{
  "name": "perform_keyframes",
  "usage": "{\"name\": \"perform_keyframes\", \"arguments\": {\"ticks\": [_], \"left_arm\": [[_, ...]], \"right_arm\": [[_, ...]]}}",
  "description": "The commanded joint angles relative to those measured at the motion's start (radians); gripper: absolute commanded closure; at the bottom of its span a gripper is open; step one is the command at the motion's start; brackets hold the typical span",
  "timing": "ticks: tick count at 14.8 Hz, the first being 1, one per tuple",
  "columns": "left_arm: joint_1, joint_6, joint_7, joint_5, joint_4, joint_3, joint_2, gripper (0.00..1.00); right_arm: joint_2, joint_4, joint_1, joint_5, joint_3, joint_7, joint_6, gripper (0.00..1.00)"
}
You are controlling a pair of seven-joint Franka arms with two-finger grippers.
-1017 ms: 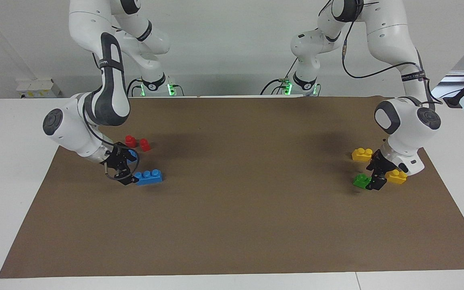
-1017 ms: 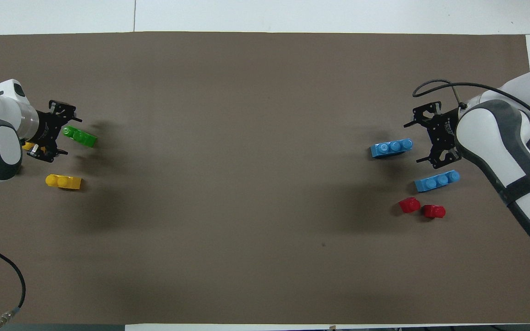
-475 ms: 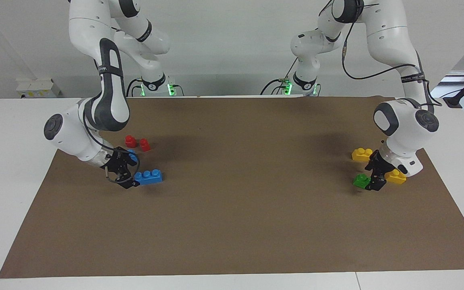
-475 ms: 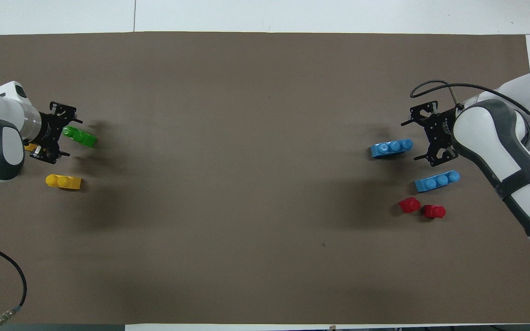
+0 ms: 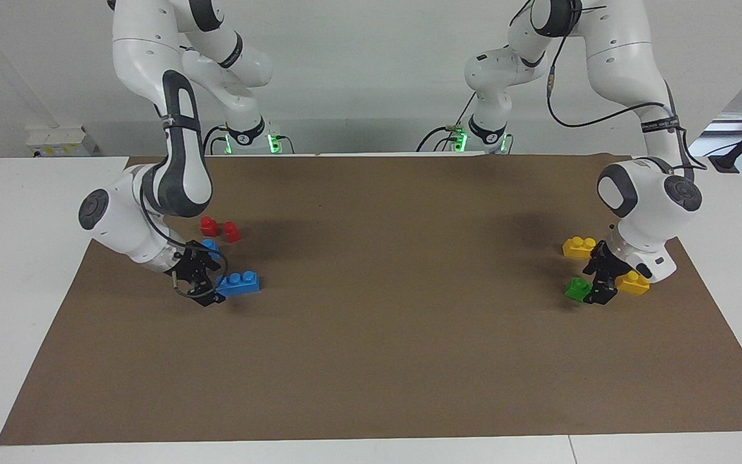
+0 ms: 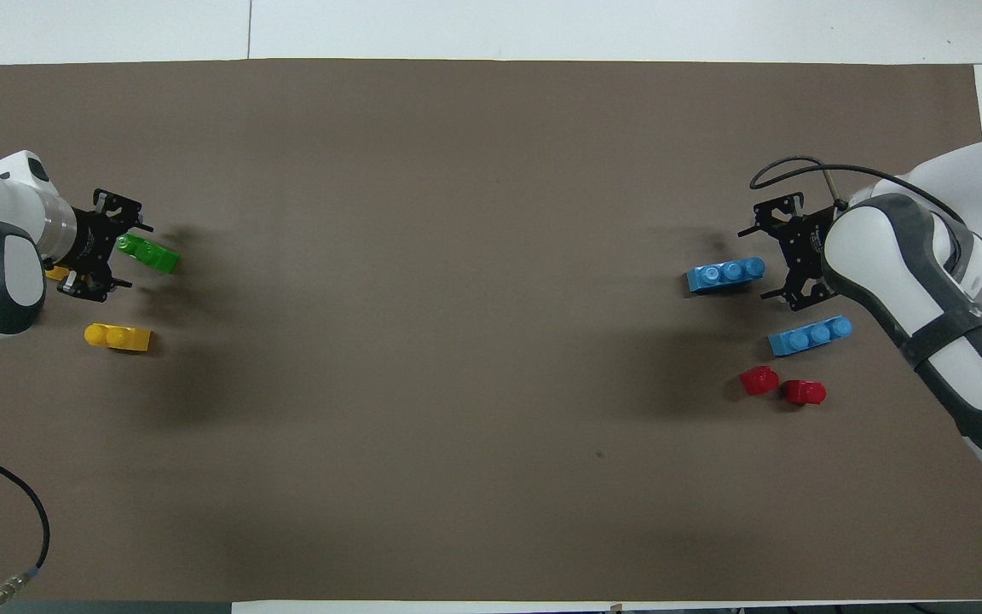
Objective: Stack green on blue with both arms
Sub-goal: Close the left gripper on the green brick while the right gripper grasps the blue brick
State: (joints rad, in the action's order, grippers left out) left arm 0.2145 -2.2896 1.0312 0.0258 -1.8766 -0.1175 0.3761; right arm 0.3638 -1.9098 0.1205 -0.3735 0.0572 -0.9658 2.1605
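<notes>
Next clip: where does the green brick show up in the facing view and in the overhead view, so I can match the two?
Facing view: green brick lies on the brown mat at the left arm's end, at the left gripper.
Overhead view: the same brick lies in front of that gripper's open fingers.
Shared landmark: the yellow brick, beside the green brick and nearer the robots in both views.

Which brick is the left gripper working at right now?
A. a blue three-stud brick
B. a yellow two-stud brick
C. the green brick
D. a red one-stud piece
C: the left gripper sits with its open fingers either side of the green brick, at the left arm's end of the table.
</notes>
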Motion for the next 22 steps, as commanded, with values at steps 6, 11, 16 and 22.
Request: {"name": "perform_keyframes", "arguments": {"ticks": [6, 11, 16, 22], "left_arm": [[-0.007, -0.007, 0.021, -0.018, 0.014, 0.004, 0.004, 1.00], [-0.035, 0.028, 0.068, -0.018, 0.017, 0.004, -0.043, 1.00], [-0.101, 0.215, 0.197, -0.018, 0.017, 0.001, -0.167, 1.00], [-0.207, 0.338, 0.410, -0.015, 0.017, -0.004, -0.273, 1.00]], "right_arm": [[-0.008, -0.071, 0.002, -0.070, 0.004, 0.042, 0.085, 0.06], [-0.009, -0.074, 0.004, -0.085, 0.006, 0.041, 0.065, 0.64], [-0.014, -0.025, 0.004, -0.127, 0.010, 0.036, -0.048, 1.00], [-0.111, 0.055, -0.149, -0.128, 0.018, -0.279, -0.153, 1.00]]}}
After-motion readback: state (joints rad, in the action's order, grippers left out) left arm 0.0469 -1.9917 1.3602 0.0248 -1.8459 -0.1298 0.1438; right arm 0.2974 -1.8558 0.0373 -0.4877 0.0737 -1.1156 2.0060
